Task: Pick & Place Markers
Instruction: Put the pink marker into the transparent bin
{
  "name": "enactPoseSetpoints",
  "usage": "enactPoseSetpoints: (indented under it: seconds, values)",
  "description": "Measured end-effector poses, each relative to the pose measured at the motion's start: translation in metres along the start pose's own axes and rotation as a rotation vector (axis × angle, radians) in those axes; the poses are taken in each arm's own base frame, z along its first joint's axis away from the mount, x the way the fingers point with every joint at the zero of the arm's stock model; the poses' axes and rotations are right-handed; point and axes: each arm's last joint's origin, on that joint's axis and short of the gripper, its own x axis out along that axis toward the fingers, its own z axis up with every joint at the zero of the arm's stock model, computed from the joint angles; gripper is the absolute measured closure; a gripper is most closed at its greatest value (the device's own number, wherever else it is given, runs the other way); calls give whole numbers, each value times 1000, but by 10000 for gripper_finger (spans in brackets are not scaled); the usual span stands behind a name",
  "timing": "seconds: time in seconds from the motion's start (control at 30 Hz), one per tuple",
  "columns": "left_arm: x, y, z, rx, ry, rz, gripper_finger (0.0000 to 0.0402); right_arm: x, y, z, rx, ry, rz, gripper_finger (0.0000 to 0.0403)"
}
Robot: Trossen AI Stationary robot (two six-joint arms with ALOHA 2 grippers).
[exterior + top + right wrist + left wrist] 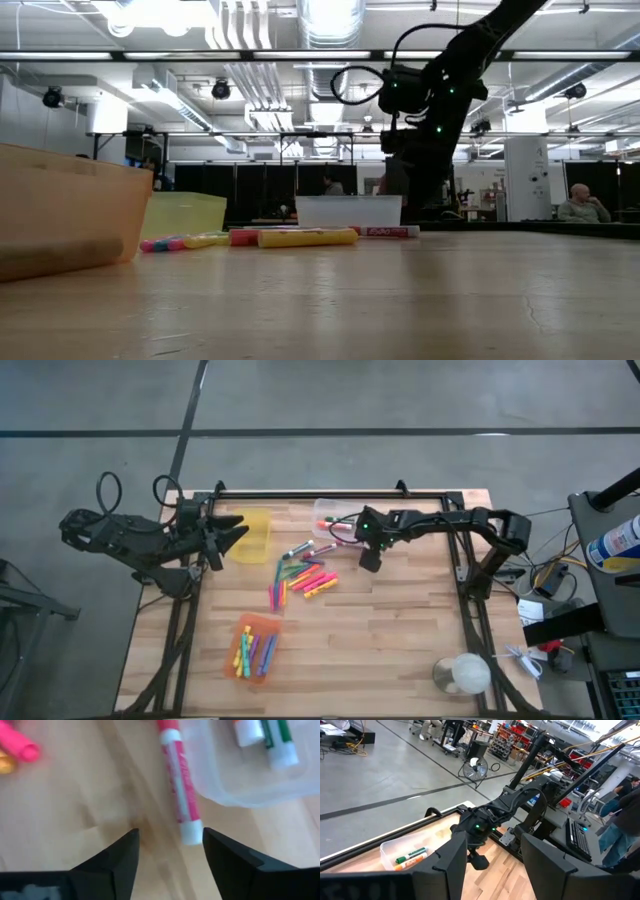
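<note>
Bright markers (303,578) scattered flat mid-table, some binned.

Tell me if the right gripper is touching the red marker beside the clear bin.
Apart. The right wrist view shows the right gripper open, with bare table between its fingers and the red marker.

We see even, bright overhead light across all four views. In the low view the ceiling lamps (150,12) burn out to white glare, and the table (420,300) picks up a soft sheen; its near planks and the orange bin (70,210) close to the lens are out of focus. From above, shadows under the arms are faint and short. The right wrist view is smeared with blur: the red marker (180,790) and the clear bin (250,780) have soft edges. The left wrist view bends straight lines towards its borders, and the near fingers (455,860) are dark and soft.
</note>
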Motion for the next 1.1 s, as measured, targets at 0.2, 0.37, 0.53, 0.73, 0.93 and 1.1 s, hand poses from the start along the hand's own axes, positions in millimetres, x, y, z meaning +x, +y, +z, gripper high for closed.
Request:
enactPoseSetpoints:
  seconds: [0.2, 0.37, 0.53, 0.73, 0.93, 1.1]
  values:
    - [0, 0, 0, -10, 0, 0, 220, 13, -7, -1, 6, 25, -14, 162]
    - [0, 0, 0, -20, 0, 0, 220, 28, -10, -4, -31, 73, -12, 163]
    - [0, 0, 0, -22, -1, 1, 220, 33, -9, 3, -68, 61, -7, 172]
    - [0, 0, 0, -22, -7, 10, 220, 34, -8, 11, -51, 8, 38, 187]
    - [1, 0, 0, -21, -7, 11, 220, 36, -7, 6, 26, 22, 60, 236]
    - [1, 0, 0, -21, -6, 11, 220, 36, -6, 5, 76, 32, 55, 302]
